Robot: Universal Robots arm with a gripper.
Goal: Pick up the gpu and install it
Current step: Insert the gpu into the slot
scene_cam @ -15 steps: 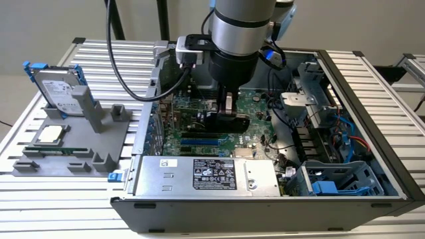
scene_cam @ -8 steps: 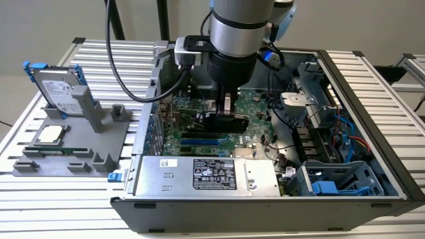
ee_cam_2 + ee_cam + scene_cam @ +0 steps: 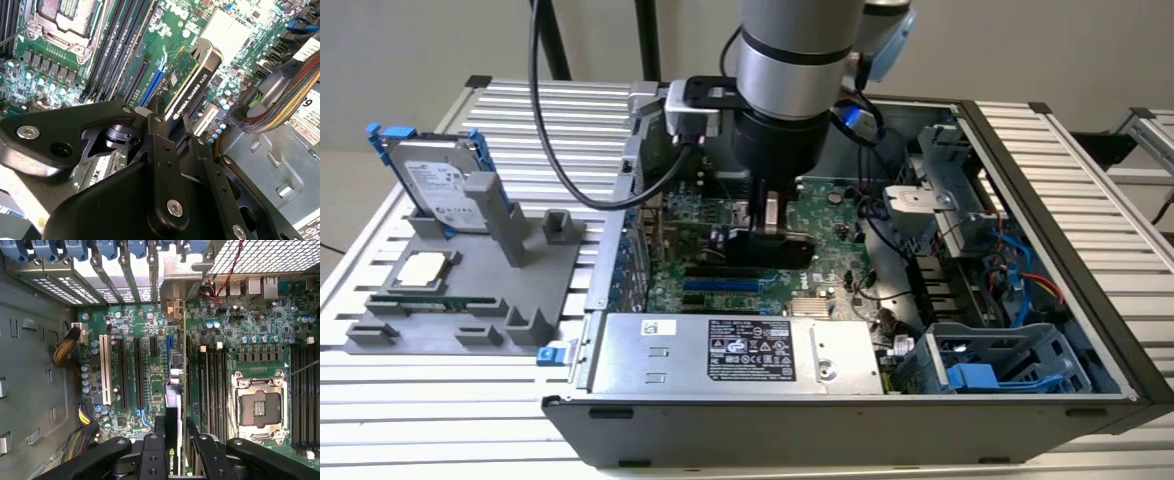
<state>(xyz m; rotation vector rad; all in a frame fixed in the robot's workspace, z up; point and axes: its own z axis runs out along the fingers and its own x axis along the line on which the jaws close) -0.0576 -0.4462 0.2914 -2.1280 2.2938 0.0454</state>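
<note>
The gpu stands on edge inside the open computer case, its black cooler face and green board face both showing in the second wrist view. My gripper is shut on its upper edge, one finger on each face. In the exterior view the gripper hangs low over the motherboard with the gpu under it. In the first wrist view the gpu runs edge-on along the blue slot, between the gripper fingers. Whether it sits fully in the slot I cannot tell.
A grey fixture at the exterior view's left holds a silver hard drive, a processor and a memory stick. In the case are the power supply, cable bundles, the empty processor socket and black slots.
</note>
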